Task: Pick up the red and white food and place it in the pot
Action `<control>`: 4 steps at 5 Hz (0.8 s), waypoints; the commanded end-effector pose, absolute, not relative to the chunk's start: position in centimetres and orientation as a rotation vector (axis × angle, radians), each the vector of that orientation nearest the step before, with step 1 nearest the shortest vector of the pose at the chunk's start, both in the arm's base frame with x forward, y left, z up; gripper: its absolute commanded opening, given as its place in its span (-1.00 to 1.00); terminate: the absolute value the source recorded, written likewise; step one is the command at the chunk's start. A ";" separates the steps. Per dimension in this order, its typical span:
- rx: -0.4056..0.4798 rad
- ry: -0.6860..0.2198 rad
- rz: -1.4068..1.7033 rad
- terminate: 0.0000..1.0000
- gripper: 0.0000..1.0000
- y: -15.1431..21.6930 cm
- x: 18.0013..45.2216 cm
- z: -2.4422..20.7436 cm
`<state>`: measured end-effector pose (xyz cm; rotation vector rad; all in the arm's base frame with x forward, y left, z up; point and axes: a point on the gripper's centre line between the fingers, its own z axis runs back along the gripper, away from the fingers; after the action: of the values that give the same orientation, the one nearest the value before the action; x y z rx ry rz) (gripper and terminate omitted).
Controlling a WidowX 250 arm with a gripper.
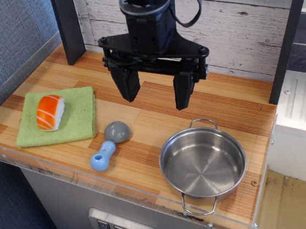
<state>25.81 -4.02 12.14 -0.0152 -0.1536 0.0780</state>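
Note:
The red and white food [50, 112] is a toy salmon nigiri with an orange-red striped top over white rice. It lies on a green cloth [82, 120] at the left of the wooden counter. The pot [203, 163] is a shallow shiny steel pot with two wire loop handles, standing empty at the front right. My gripper [157, 96] hangs open and empty above the middle of the counter, to the right of the food and behind the pot.
A blue-grey toy scoop [109, 144] lies between the cloth and the pot. A dark post [68, 26] stands at the back left and another [290, 32] at the right. A white plank wall [242, 21] runs behind. The counter's front edge [122, 187] has a clear strip.

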 end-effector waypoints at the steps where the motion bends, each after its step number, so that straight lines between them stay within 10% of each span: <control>1: -0.015 -0.154 0.078 -1.00 1.00 -4.0 25.8 12.1; 4: -0.016 -0.162 0.239 -1.00 1.00 2.9 27.2 11.0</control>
<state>26.67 2.96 9.74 -0.0111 -0.1122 0.2450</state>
